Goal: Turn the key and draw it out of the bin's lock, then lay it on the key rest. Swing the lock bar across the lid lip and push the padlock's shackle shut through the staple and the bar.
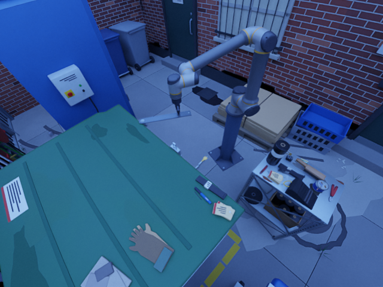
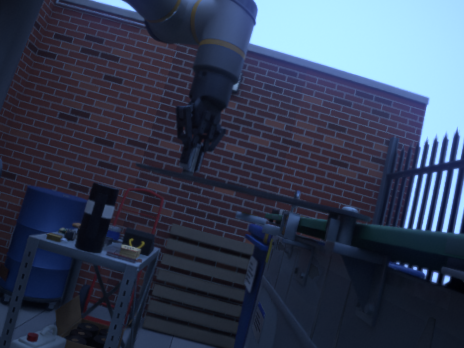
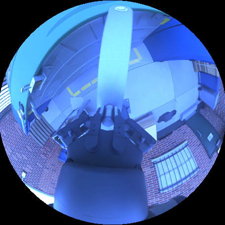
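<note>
The long grey lock bar (image 1: 165, 117) (image 2: 250, 190) (image 3: 114, 56) sticks out level from the far edge of the green bin lid (image 1: 102, 197) (image 2: 400, 235), pivoted at a round pin near the lid corner. A small white padlock (image 1: 175, 148) sits at the lid's front edge, nearer the arm's base. I do not see the key. My gripper (image 1: 178, 113) (image 2: 192, 167) (image 3: 107, 116) points down over the bar's free end, away from the bin, and it is closed on a knob at that end of the bar.
A big blue machine housing (image 1: 52, 58) with a control box stands behind the bin. The arm's pedestal (image 1: 230, 136) is to the right, with a cluttered metal trolley (image 1: 294, 188) (image 2: 95, 250) beyond it. Gloves, a pen and tags lie on the lid.
</note>
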You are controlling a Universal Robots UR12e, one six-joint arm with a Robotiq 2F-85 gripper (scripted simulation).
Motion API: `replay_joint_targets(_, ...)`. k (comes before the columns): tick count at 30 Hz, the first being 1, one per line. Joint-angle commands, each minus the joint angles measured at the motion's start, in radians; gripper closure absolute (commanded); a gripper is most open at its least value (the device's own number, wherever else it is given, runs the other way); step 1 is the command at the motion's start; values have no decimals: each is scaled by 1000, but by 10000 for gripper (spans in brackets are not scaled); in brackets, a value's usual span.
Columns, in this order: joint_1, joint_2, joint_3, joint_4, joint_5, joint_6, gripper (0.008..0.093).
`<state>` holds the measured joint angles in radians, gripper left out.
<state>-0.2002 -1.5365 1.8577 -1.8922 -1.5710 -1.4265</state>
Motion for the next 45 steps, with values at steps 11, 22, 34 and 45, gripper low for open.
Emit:
replay_joint_targets(11, 1, 0, -1, 0, 0, 2, 934)
replay_joint_targets(22, 3, 1, -2, 0, 0, 9, 934)
replay_joint_targets(34, 7, 3, -4, 0, 0, 23, 934)
replay_joint_targets(45, 13, 6, -7, 0, 0, 44, 934)
